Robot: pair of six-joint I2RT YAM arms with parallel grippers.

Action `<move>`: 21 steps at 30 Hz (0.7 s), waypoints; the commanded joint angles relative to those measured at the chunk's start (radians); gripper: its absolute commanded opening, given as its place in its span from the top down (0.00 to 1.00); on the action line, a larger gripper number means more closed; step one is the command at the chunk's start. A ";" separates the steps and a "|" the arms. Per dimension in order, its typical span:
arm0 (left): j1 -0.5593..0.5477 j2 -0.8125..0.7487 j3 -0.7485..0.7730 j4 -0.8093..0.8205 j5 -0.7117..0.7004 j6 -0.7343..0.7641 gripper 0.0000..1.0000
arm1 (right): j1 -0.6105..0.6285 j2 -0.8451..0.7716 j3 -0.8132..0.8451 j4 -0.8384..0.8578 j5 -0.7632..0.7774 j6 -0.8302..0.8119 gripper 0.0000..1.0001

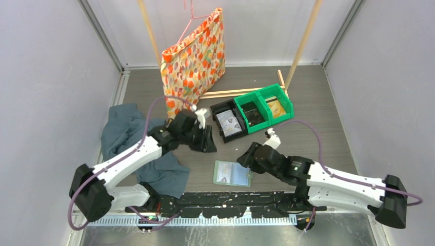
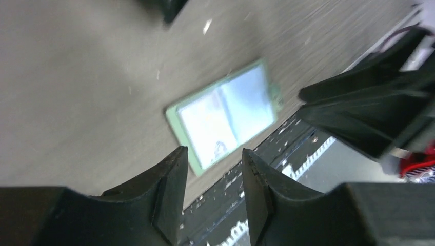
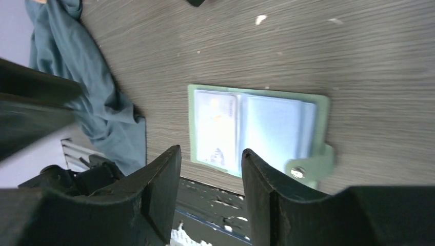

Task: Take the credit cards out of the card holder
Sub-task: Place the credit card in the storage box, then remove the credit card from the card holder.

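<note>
Card holder (image 2: pixel 224 115) blurred in left wrist view (details unreadable)

1. Left arm (image 1: pixel 128 160) and right arm (image 1: pixel 341 180): white shells, black joints and bases;
2. A purple cable (image 1: pixel 149 119) runs along each;
3. Left gripper (image 2: pixel 213 154) and right gripper (image 3: pixel 210 151): black, wedge-shaped fingers (image 3: pixel 159 189).

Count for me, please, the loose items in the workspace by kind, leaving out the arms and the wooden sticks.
card holder: 1
bins: 3 (1 black bin, 2 green bins)
teal cloth: 1
patterned bag: 1
Total: 6
</note>
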 commanded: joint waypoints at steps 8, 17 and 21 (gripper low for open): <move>-0.011 0.006 -0.359 0.423 0.142 -0.372 0.61 | 0.006 0.345 -0.091 0.614 -0.156 0.119 0.58; -0.020 0.037 -0.461 0.601 0.237 -0.406 0.58 | 0.019 0.463 -0.156 0.688 -0.116 0.224 0.58; -0.020 0.093 -0.494 0.677 0.276 -0.418 0.58 | 0.024 0.483 -0.165 0.658 -0.096 0.259 0.58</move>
